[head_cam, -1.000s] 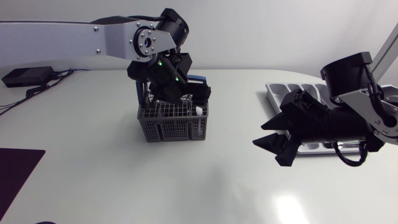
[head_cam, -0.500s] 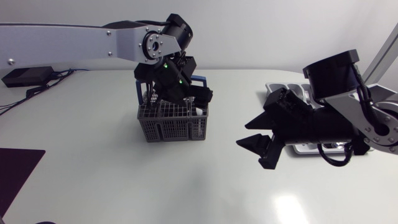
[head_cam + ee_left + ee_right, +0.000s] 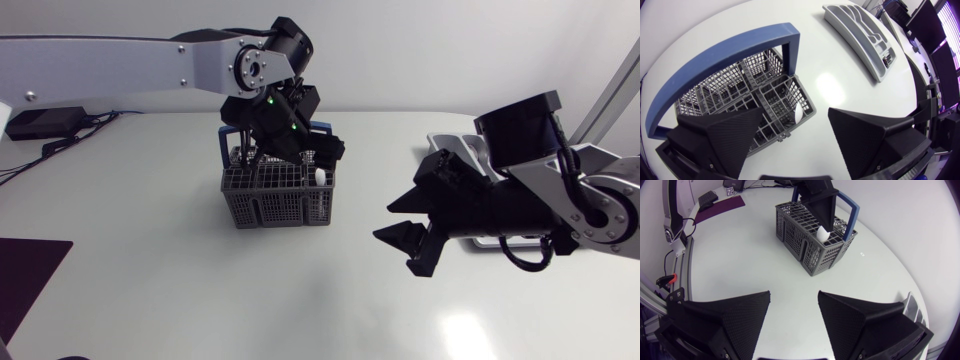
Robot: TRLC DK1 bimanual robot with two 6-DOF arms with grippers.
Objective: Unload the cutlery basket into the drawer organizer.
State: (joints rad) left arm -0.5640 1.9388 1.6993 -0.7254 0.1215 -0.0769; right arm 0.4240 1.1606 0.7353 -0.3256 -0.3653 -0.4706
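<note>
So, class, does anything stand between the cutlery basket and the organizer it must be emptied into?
Partly. The open right gripper hangs above the table between basket and organizer, toward the near side. In the left wrist view, the stretch of table straight between them shows nothing lying on it.

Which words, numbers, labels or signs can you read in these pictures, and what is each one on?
None can be read.
On the drawer organizer, a dark patch at one end, perhaps a label: too small to read.
On the cutlery basket: no print shows.
</note>
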